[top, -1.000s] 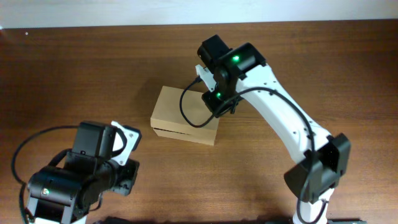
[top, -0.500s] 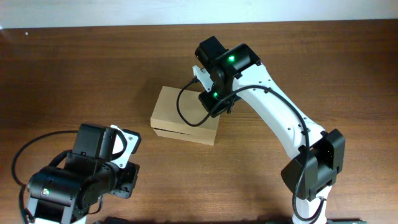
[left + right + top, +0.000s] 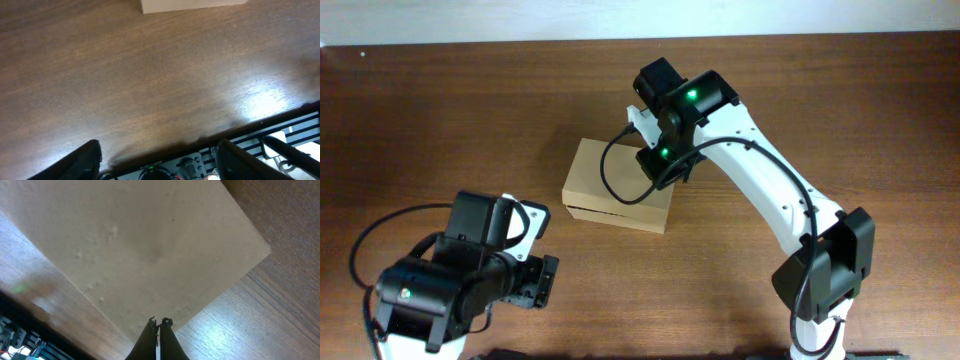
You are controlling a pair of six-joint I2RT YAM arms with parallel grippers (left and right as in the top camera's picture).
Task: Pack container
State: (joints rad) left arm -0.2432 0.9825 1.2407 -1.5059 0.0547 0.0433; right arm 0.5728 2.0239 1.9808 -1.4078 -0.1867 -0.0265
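The container [image 3: 612, 184], a plain tan cardboard box, lies in the middle of the table with its lid down. My right gripper [image 3: 159, 323] is shut, its tips over the right edge of the container's flat top [image 3: 150, 245] with nothing between them; I cannot tell if they touch it. In the overhead view the right wrist [image 3: 670, 150] hides the box's right end. My left gripper [image 3: 157, 161] hangs open over the table's front edge, far from the box, with nothing between its fingers [image 3: 82, 161]. A strip of the container [image 3: 195, 5] shows at the top of the left wrist view.
The left arm [image 3: 450, 290] fills the front left corner. The right arm's base [image 3: 825, 285] stands at the front right. Below the table's front edge sit a metal rack and wiring [image 3: 285, 145]. A pale wall strip [image 3: 520, 18] runs along the far side.
My left gripper has gone from shut to open, and the left arm has shifted slightly right. The right arm edged slightly to the left over the box and stays shut.
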